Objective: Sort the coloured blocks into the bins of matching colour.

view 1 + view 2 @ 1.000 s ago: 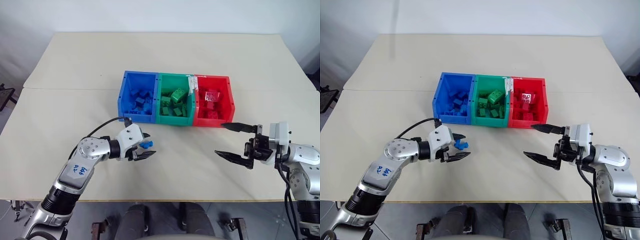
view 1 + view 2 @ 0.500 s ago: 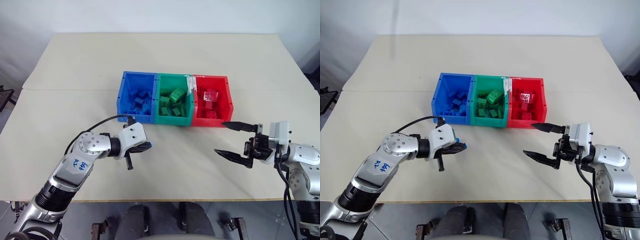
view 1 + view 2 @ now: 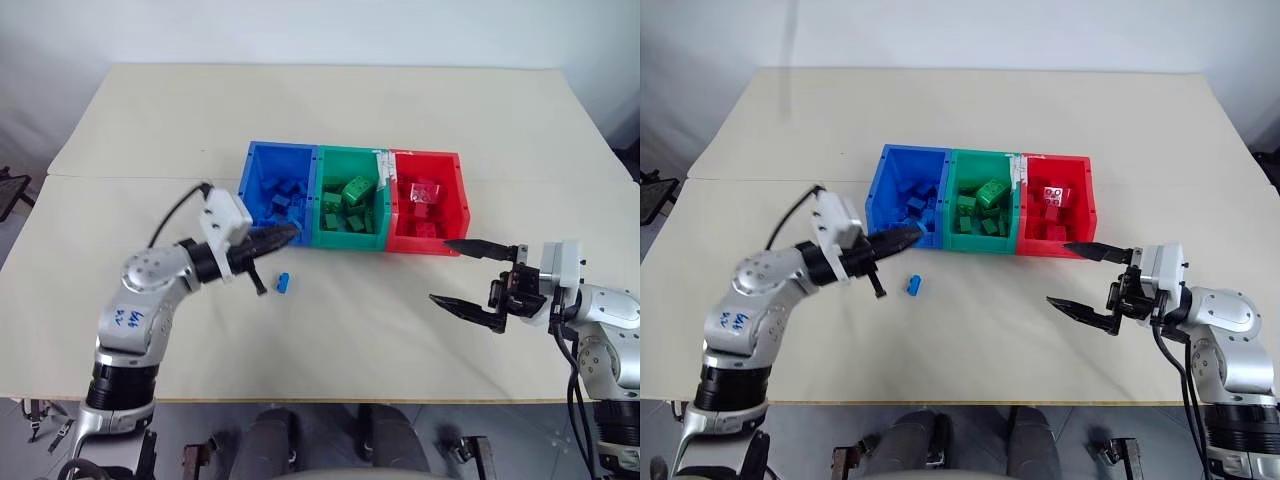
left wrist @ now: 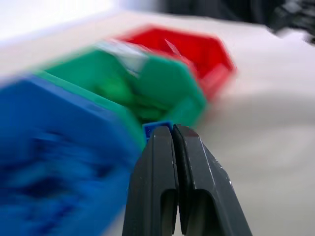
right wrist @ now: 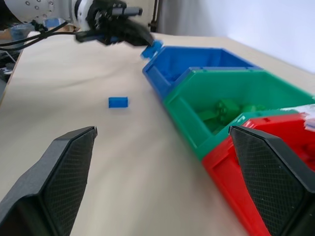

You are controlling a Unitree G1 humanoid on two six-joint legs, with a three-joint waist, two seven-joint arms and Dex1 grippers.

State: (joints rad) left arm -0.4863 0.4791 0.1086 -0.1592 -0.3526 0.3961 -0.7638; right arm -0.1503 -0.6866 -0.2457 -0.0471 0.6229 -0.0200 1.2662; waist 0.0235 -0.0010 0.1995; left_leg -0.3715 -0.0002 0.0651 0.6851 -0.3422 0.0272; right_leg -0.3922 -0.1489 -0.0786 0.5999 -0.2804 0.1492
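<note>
1. While my left gripper [image 3: 285,232] hangs above the table [image 3: 400,340], its tips sit right at the front wall of the blue bin [image 3: 280,147], near that bin's corner beside the green bin [image 3: 348,241].
2. My left fingers [image 4: 162,162] are pressed together, and a small blue block [image 4: 157,127] is pinched at their very ends. In the right wrist view it shows as a pale blue piece level with the bin's rim.
3. A loose blue block [image 3: 283,282] lies flat on the table just in front of the blue bin, below my left gripper and clear of it.
4. My right gripper [image 3: 440,271] is held level in front of the red bin [image 3: 425,247], its fingers spread wide apart with nothing between them. Its upper fingertip reaches close to that bin's front wall.
5. All three bins stand joined in a row at the middle of the table: blue on my left, green between, red on my right.
6. Each bin already holds bricks of its own colour: blue bricks [image 3: 283,198], green bricks [image 3: 352,192] and red bricks [image 3: 422,215].
</note>
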